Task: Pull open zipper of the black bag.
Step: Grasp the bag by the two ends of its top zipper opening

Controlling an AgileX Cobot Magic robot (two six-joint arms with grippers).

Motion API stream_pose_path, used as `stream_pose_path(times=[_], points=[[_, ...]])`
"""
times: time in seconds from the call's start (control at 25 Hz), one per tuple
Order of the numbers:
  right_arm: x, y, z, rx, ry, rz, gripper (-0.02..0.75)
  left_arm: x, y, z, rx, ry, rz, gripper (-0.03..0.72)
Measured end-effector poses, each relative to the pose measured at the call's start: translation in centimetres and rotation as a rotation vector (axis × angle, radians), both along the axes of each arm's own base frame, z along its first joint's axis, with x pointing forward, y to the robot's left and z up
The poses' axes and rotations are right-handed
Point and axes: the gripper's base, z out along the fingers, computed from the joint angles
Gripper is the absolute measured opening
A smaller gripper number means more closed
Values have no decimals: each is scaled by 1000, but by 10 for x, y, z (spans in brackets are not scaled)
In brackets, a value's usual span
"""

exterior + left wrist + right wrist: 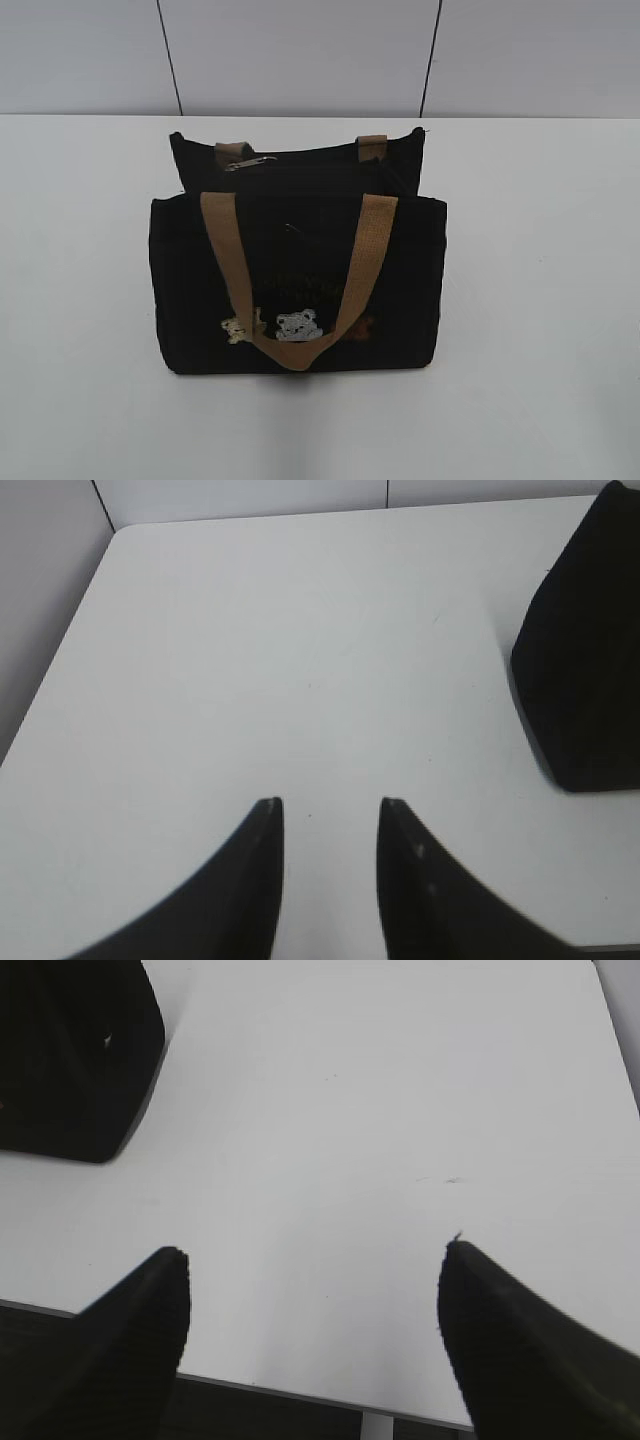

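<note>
The black bag (297, 285) stands upright near the middle of the white table (540, 300), its broad front face toward the exterior camera. One tan strap (300, 290) hangs down over that face in a loop, reaching the small bear patches (296, 326) near the bottom edge; the ends of a second strap (372, 146) show at the far side of the top. The zipper (300, 160) runs along the top edge, and its small metal pull tab (250, 162) lies toward the left end of that line; whether the zip is closed along its whole length cannot be told from here. Neither arm appears in the exterior view. In the left wrist view the left gripper (330, 805) hovers over bare table with its two dark fingers a modest gap apart and nothing between them, and a corner of the bag shows at the right edge, well apart from the fingertips. In the right wrist view the right gripper (315, 1250) has its fingers spread wide and empty near the table's front edge, with the bag at the upper left, also well apart.
</note>
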Motion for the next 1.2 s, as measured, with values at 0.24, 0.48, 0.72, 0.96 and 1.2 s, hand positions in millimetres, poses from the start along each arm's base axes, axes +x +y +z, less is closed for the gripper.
stream_pose_path(times=[0.24, 0.48, 0.72, 0.96, 1.2], points=[[0, 0, 0, 0, 0, 0, 586, 0, 0, 0, 0, 0, 0, 239], [0, 0, 0, 0, 0, 0, 586, 0, 0, 0, 0, 0, 0, 239], [0, 0, 0, 0, 0, 0, 586, 0, 0, 0, 0, 0, 0, 239], [0, 0, 0, 0, 0, 0, 586, 0, 0, 0, 0, 0, 0, 239], [0, 0, 0, 1, 0, 0, 586, 0, 0, 0, 0, 0, 0, 239]])
